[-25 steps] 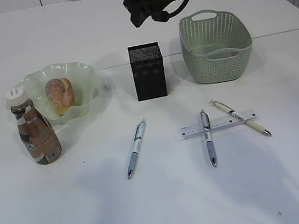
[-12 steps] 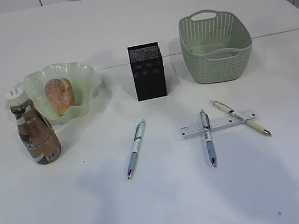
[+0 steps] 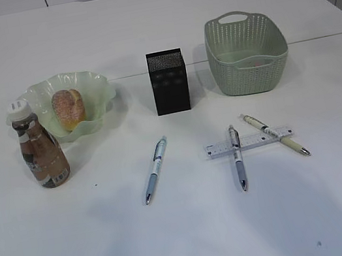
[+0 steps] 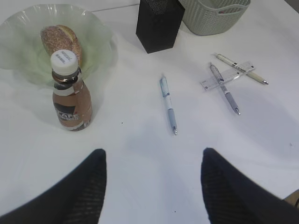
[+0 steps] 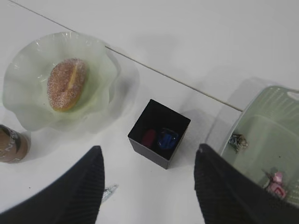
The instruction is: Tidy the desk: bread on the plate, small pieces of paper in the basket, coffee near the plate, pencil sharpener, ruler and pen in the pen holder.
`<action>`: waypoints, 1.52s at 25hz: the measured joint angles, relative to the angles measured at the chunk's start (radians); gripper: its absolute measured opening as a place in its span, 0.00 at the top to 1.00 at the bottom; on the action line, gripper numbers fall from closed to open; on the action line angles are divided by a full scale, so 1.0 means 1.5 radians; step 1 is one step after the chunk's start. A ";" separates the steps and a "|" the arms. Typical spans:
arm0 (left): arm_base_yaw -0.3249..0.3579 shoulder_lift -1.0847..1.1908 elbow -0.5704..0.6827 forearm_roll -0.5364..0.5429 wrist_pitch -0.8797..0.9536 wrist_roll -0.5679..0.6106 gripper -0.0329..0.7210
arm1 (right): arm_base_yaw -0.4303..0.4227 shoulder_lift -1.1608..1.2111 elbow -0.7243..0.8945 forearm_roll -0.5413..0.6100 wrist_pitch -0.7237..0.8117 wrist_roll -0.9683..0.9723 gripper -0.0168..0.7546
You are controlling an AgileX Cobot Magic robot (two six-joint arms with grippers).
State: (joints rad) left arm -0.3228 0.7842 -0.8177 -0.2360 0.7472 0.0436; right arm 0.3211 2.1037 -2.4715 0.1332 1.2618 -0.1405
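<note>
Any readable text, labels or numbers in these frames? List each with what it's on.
None legible.
coffee label: white lettering, too blurred to read.
Its cap: small print, unreadable.
ruler: fine black markings, too small to read.
The three pens: no readable print.

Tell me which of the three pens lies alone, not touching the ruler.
The left pen, light blue and white, lies apart on the desk; the other two cross the ruler.

The surface looked matt white and smooth. The plate was glossy translucent plastic, the basket matt perforated plastic, the pen holder dull black mesh. The bread had a rough, sugary crust.
</note>
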 joint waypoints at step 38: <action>0.000 0.000 0.000 -0.018 0.200 -0.016 0.36 | 0.000 -0.176 0.452 -0.147 -0.007 -0.115 0.36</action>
State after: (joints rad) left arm -0.3228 0.7842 -0.8177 -0.2636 1.0465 0.0192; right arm 0.3211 1.8402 -1.7939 -0.0873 1.2519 -0.3128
